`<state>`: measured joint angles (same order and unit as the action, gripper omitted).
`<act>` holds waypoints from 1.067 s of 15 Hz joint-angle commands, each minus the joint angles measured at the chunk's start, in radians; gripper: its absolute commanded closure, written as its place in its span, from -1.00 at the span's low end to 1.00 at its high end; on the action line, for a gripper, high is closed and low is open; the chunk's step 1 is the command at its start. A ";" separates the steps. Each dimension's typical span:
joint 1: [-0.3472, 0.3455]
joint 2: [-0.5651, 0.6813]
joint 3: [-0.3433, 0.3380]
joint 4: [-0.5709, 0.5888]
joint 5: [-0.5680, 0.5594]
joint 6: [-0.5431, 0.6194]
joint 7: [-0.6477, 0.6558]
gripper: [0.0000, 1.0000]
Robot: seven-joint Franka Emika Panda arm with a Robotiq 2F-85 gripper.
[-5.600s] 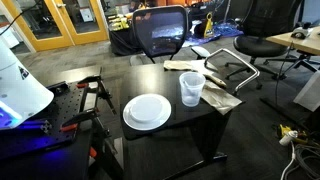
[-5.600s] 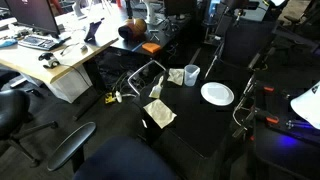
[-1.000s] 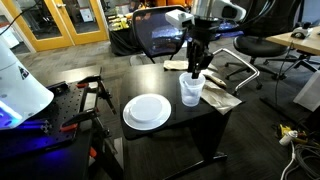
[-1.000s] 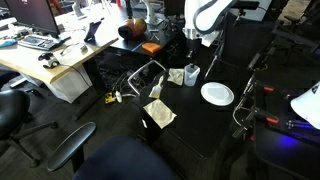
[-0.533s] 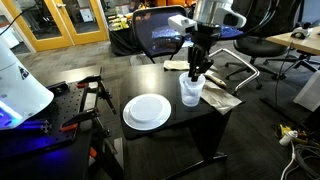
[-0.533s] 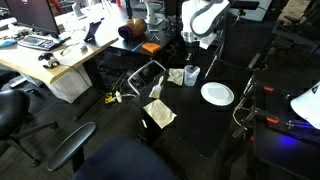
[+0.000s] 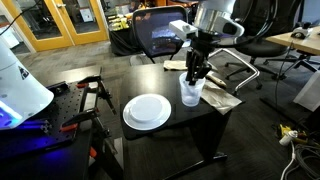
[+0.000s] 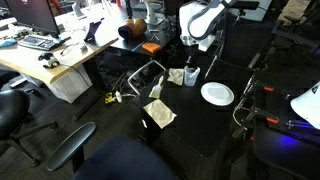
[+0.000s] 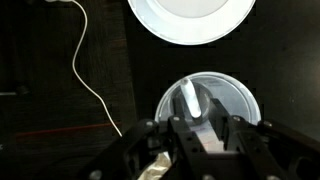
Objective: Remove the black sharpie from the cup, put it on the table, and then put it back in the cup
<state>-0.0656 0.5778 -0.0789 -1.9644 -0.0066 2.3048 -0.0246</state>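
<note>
The translucent cup (image 7: 191,93) stands on the black table (image 7: 185,128) beside the white plate. My gripper (image 7: 195,72) points straight down into its mouth, as both exterior views show the cup (image 8: 191,75) and the gripper (image 8: 190,62). In the wrist view the cup (image 9: 238,98) lies right below the gripper (image 9: 208,130). The sharpie (image 9: 189,98) shows as a pale stick leaning inside the cup, its upper end rising between the fingers (image 9: 184,132). The jaws stand narrowed on either side of it. Whether the pads touch it cannot be told.
A round white plate (image 7: 147,111) (image 9: 190,15) sits close beside the cup. Crumpled paper (image 7: 222,98) (image 8: 160,113) lies on the table near the cup. Office chairs (image 7: 160,35) stand behind the table. A thin white cable (image 9: 90,70) runs past the table's edge.
The arm, absent from the earliest frames, now stands over the cup. Over the last second the gripper has stayed at the cup's mouth, and the arm above it has shifted slightly sideways.
</note>
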 commanded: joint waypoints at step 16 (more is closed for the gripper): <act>-0.003 0.023 0.008 0.098 -0.003 -0.137 0.014 0.94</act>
<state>-0.0648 0.6390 -0.0754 -1.8668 -0.0095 2.2142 -0.0246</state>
